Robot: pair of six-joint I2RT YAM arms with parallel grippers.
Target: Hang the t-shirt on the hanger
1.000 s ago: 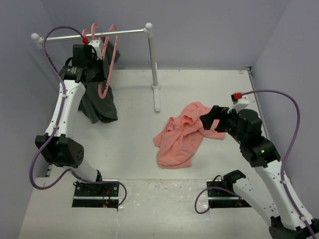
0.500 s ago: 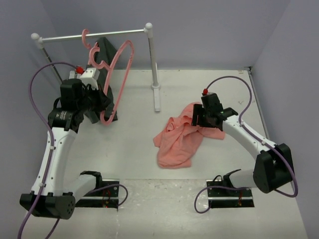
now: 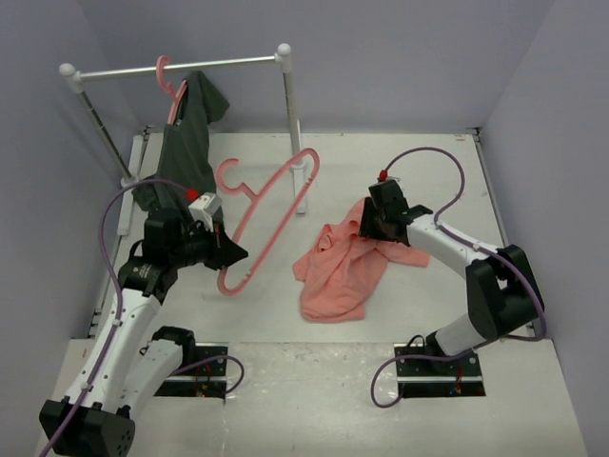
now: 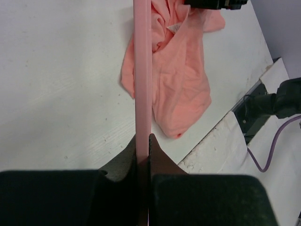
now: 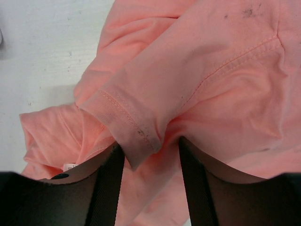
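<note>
- Step in hand: picking up the garment. The hanger is already taken in hand, and the t-shirt is not yet on it.
- Left gripper [image 3: 228, 255]: jaws closed tight on one thin pink bar of the hanger [image 4: 142, 70], which it holds in the air over the left half of the table [image 3: 400, 171]. The hook points up and to the left.
- T-shirt [image 3: 343, 271]: lies crumpled on the table right of centre, well apart from the hanger, with its upper edge under the right arm's wrist.
- Right gripper [image 3: 376, 225]: lowered onto the far upper edge of the t-shirt. In the right wrist view its jaws stand about half apart, one on each side of a stitched, ribbed fold of the cloth. Whether they already pinch that fold cannot be told.
- Background: a dark grey shirt [image 3: 190, 143] hangs on another pink hanger from the clothes rail [image 3: 228, 63] at the far left. It is no part of this task.
- Next move, as judged: the right gripper must close firmly on the fold and lift, so the shirt hangs free and an opening can be found.
- The left arm then has to bring one hanger shoulder to the neck or hem and thread it inside.
- Caution: the cloth is soft and bunched, so a grip may take several layers at once, which would keep the opening shut against the hanger.
</note>
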